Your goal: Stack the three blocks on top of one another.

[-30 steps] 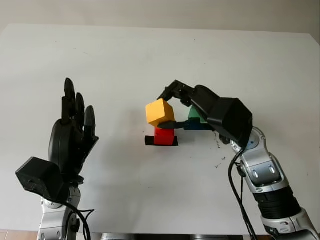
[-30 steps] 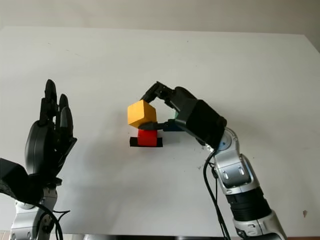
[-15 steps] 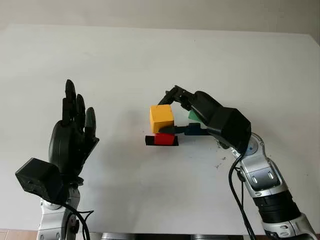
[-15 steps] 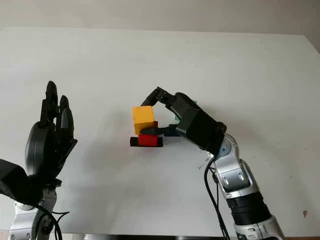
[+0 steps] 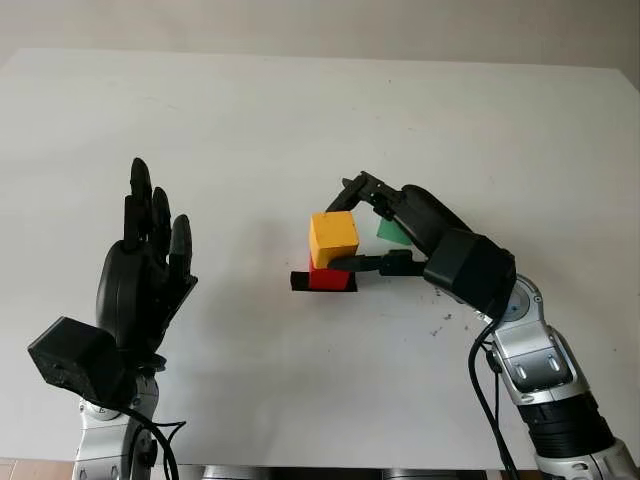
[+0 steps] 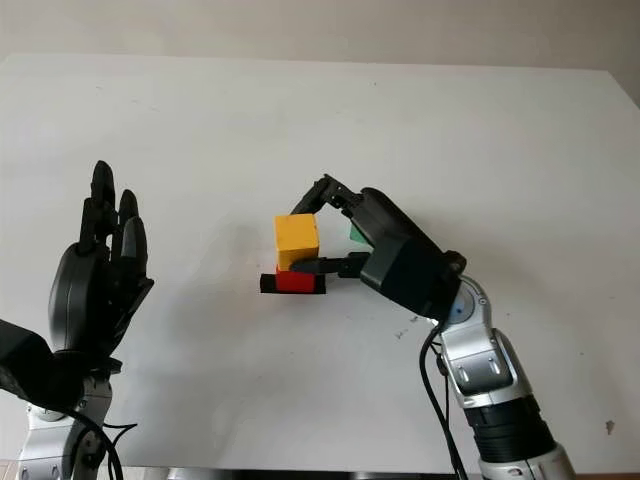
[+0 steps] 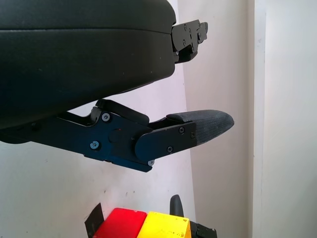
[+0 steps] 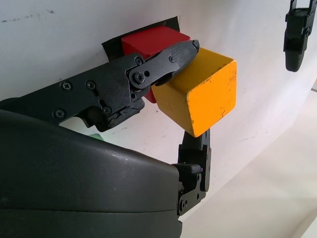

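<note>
A yellow block (image 5: pixel 332 240) sits level on top of a red block (image 5: pixel 323 279), shifted a little to the right of it. The red block stands on a black tape mark (image 5: pixel 299 282) near the table's middle. My right hand (image 5: pixel 345 228) is shut on the yellow block, with two fingers (image 5: pixel 352 190) over its far top edge and the thumb (image 8: pixel 173 53) at its lower near edge. A green block (image 5: pixel 391 232) lies on the table just behind this hand, partly hidden by it. My left hand (image 5: pixel 145 270) is open, held upright at the left, well clear of the blocks.
The white table (image 5: pixel 250 130) stretches wide around the blocks, with free room on all sides. A few small dark marks (image 5: pixel 438 330) dot the surface near my right forearm. The table's front edge runs along the bottom of the head views.
My right hand has carried the yellow block down and slightly right. The block went from tilted above the red one to level on top of it. The left hand has not moved.
</note>
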Robot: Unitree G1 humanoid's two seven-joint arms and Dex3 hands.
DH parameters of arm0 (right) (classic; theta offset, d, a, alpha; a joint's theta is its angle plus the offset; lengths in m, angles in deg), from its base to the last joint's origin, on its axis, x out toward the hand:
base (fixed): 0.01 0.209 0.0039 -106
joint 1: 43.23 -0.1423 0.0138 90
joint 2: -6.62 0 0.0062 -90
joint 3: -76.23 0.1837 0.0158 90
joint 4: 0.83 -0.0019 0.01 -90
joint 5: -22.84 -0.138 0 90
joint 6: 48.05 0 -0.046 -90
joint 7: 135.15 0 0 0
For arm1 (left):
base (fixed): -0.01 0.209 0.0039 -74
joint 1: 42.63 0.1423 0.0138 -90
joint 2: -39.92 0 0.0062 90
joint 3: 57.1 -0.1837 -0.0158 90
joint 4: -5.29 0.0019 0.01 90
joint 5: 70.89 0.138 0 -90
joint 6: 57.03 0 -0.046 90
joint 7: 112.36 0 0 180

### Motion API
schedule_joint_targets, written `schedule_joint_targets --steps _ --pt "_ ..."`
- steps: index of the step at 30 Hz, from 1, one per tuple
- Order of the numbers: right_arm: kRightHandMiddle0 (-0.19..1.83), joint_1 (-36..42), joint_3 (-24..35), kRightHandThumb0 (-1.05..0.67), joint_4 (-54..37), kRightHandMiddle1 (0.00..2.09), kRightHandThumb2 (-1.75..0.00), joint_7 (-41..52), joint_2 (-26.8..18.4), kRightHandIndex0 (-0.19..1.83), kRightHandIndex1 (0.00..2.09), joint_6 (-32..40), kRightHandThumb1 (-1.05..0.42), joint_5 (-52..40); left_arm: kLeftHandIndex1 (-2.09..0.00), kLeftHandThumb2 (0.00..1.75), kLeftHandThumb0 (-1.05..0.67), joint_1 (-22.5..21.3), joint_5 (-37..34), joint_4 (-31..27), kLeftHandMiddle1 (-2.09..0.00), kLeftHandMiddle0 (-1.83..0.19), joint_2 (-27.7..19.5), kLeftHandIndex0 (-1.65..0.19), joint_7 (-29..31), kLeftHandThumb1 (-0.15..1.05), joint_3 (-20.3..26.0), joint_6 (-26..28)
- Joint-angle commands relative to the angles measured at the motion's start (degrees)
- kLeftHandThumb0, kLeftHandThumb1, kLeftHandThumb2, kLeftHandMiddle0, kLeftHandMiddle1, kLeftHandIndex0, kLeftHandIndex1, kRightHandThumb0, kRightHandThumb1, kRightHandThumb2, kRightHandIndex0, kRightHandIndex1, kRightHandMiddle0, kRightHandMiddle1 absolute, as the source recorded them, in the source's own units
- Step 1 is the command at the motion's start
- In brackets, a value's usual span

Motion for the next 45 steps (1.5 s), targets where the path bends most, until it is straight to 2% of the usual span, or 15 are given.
schedule_joint_targets --steps 1,9,12,18,21,24,30,34,37,39,45 --pt "0.26 0.6 0.3 -0.40 -1.5 1.51 -0.05 0.0 -0.5 0.20 0.06 -0.4 -0.98 0.2 0.00 0.62 -0.62 0.5 -0.1 -0.6 -0.05 0.19 -0.4 0.19 0.2 1.05 0.1 0.0" --pt "0.22 0.3 0.0 -0.42 -1.4 1.47 -0.06 1.5 -0.7 0.18 0.05 0.5 -0.99 -0.4 0.00 0.61 -0.62 0.8 0.1 -1.0 -0.05 0.18 -0.1 0.19 -0.4 1.05 0.0 0.6" --pt "0.09 0.0 -0.3 -0.48 -2.1 1.13 -0.05 3.9 -1.2 0.08 0.03 2.2 -0.98 -0.9 0.00 0.61 -0.61 0.9 0.2 -1.1 -0.05 0.18 -0.1 0.19 -0.4 1.05 0.0 0.5" --pt "0.02 -0.4 -0.8 -0.62 -2.4 0.37 -0.05 7.3 -2.7 -0.11 0.02 1.3 -0.92 -0.9 0.00 0.61 -0.61 0.9 0.1 -0.7 -0.05 0.18 -0.1 0.19 -0.4 1.05 0.0 -0.1" --pt "-0.14 -0.9 -1.6 -0.69 -2.7 0.17 -0.05 10.4 -4.7 -0.18 0.00 -0.3 -0.89 -0.7 -0.01 0.60 -0.61 0.9 0.8 -0.7 -0.06 0.17 -0.2 0.19 -0.8 1.05 -0.1 -0.2" --pt "-0.19 -1.1 -1.8 -0.75 -4.6 0.03 -0.04 12.0 -5.9 -0.19 0.00 0.3 -0.85 -0.1 -0.01 0.59 -0.60 0.8 0.5 -0.5 -0.06 0.17 0.1 0.19 -0.8 1.05 0.0 -0.4" --pt "-0.19 -0.5 0.2 -0.76 -8.8 0.00 -0.05 12.3 -7.0 -0.19 0.00 1.2 -0.84 -1.0 -0.01 0.58 -0.61 1.1 0.7 -1.1 -0.05 0.18 0.1 0.19 -1.1 1.05 -0.1 0.3" --pt "-0.19 -1.2 2.6 -0.83 -10.5 0.00 -0.06 11.2 -8.0 -0.19 0.00 0.1 -0.88 -1.0 0.00 0.59 -0.61 1.2 0.6 -1.1 -0.05 0.18 -0.3 0.19 -0.6 1.05 -0.2 0.0" --pt "-0.19 -5.9 7.6 -0.80 -10.1 0.00 -0.05 11.4 -9.9 -0.19 0.00 0.6 -0.86 -4.2 0.00 0.59 -0.61 1.1 0.2 -0.9 -0.05 0.18 -0.2 0.19 -0.4 1.05 0.0 -0.2" --pt "-0.16 -9.9 9.7 -0.78 -7.0 0.02 -0.05 10.4 -11.4 -0.19 0.00 -0.9 -0.86 -4.6 0.00 0.60 -0.62 1.0 0.2 -0.6 -0.05 0.18 -0.3 0.19 -0.4 1.05 0.1 -0.2" --pt "0.10 -20.5 11.8 -0.75 8.3 0.16 -0.04 10.1 -20.2 -0.19 0.00 -11.2 -0.81 -2.0 -0.02 0.60 -0.65 1.2 0.3 -1.0 -0.06 0.16 -0.2 0.19 -0.6 1.05 0.1 0.0"
